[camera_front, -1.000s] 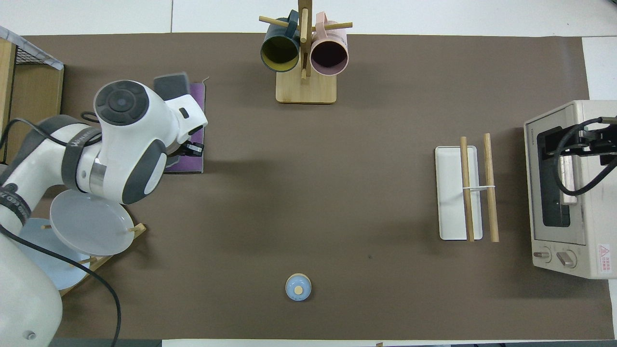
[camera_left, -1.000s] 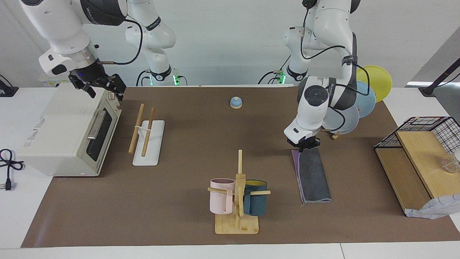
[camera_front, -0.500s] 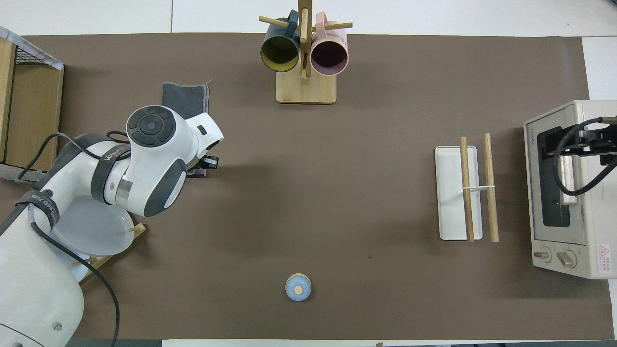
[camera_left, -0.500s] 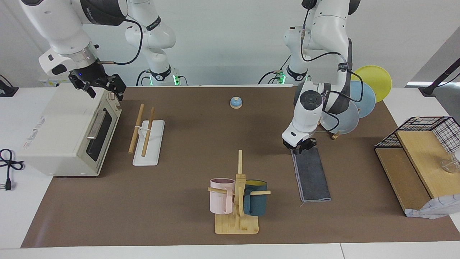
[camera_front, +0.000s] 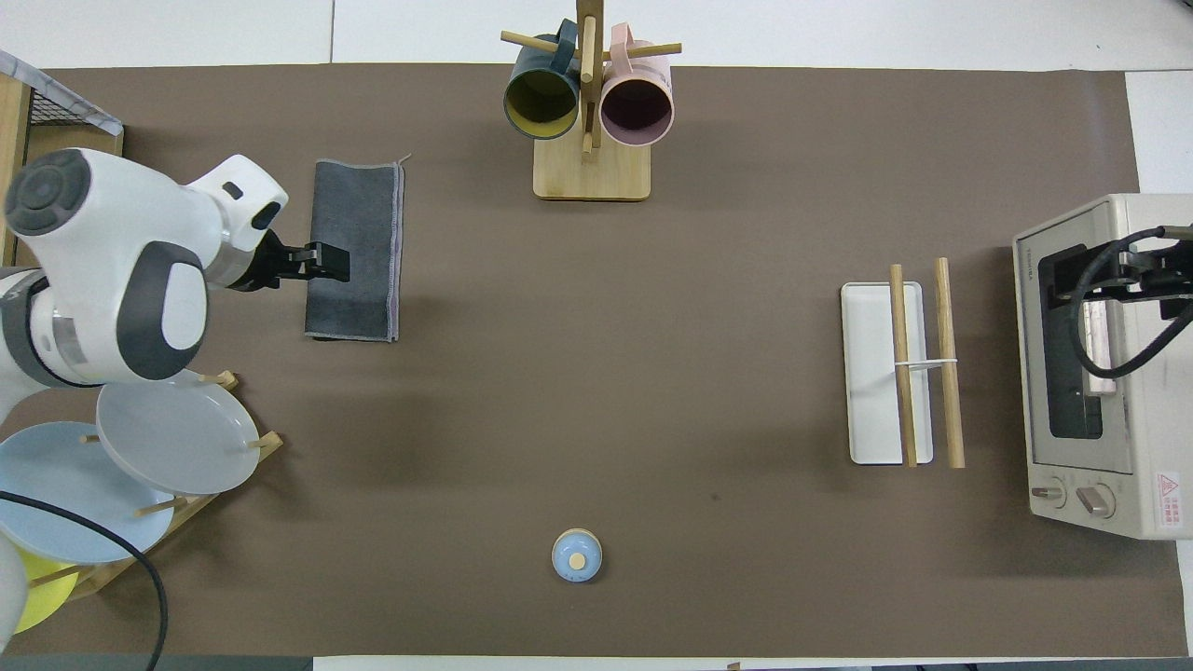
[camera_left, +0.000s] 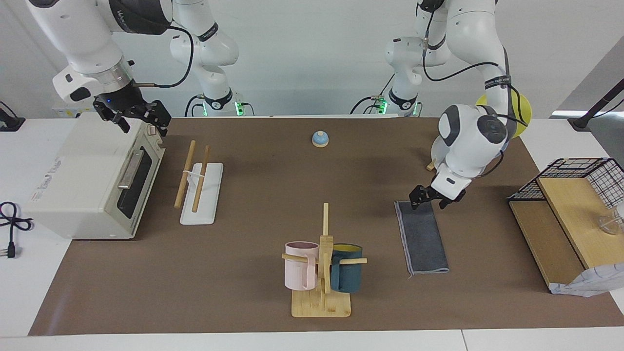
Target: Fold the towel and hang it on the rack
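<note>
Lying flat on the brown mat of the worktop (camera_left: 243,302) toward the left arm's end, the towel (camera_left: 422,237) is folded into a long narrow strip with its dark grey face up and a thin pale edge showing along one long side. The left gripper (camera_left: 429,197) hangs low over the end of the towel nearer to the robots, its fingers (camera_front: 328,261) spread apart and holding nothing; from overhead its tips sit over the towel's long edge that faces the plate stand (camera_front: 200,443). The rack (camera_left: 200,185), two wooden rods on a flat white base, stands well apart from the towel toward the right arm's end of the worktop, just beside the toaster oven (camera_left: 92,178). The right gripper (camera_left: 141,117) waits above the top corner of the toaster oven, and its fingers are wide apart. A mug tree (camera_left: 322,263) with a pink and a teal mug stands between the towel and the rack, farther from the robots than the rack. A small blue bell (camera_left: 320,139) sits near the robots at the middle of the worktop.
</note>
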`<state>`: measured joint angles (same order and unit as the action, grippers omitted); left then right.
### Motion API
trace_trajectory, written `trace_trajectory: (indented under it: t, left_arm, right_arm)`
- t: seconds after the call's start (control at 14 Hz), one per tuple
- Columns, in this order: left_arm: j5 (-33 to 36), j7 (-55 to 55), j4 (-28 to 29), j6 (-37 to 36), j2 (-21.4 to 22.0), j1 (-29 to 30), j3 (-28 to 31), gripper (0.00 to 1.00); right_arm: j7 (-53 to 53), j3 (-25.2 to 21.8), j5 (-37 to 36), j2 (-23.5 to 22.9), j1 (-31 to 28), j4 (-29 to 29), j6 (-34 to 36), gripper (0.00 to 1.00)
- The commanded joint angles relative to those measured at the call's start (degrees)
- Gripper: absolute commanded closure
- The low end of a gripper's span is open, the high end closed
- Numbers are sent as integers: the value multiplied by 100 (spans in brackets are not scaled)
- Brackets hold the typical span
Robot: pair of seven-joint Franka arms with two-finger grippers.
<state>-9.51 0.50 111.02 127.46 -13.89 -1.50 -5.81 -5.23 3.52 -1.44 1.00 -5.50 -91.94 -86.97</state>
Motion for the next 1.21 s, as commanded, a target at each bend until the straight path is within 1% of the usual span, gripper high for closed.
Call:
trace_trajectory:
  t: [0.0, 0.29, 0.43, 0.57, 0.64, 0.93, 1.14]
  left_arm:
    - [-647, -742, 60, 121, -35, 325, -34, 0]
    - [-1219, -1270, 60, 401, -412, 423, -43, 1]
    - [-1299, -1280, 25, 490, -579, 396, -43, 3]
    - [-1308, -1289, 42, 595, -624, 370, -51, 7]
    - [-1308, -1289, 42, 596, -641, 378, -52, 10]
    - [-1317, -1289, 51, 587, -712, 361, -87, 26]
    - [-1326, -1280, 60, 578, -721, 361, -95, 34]
  right_arm:
    - [-14, 8, 100, 76, -22, -131, -145, 0]
    - [-22, 8, 100, 76, -22, -131, -145, 0]
    - [-49, 8, 100, 76, -22, -131, -145, 0]
    - [-57, 8, 100, 76, -22, -131, -136, 0]
    - [-58, 8, 100, 76, -22, -131, -136, 0]
    - [-40, 8, 100, 76, -22, -131, -145, 0]
    - [-22, 8, 100, 76, -22, -131, -145, 0]
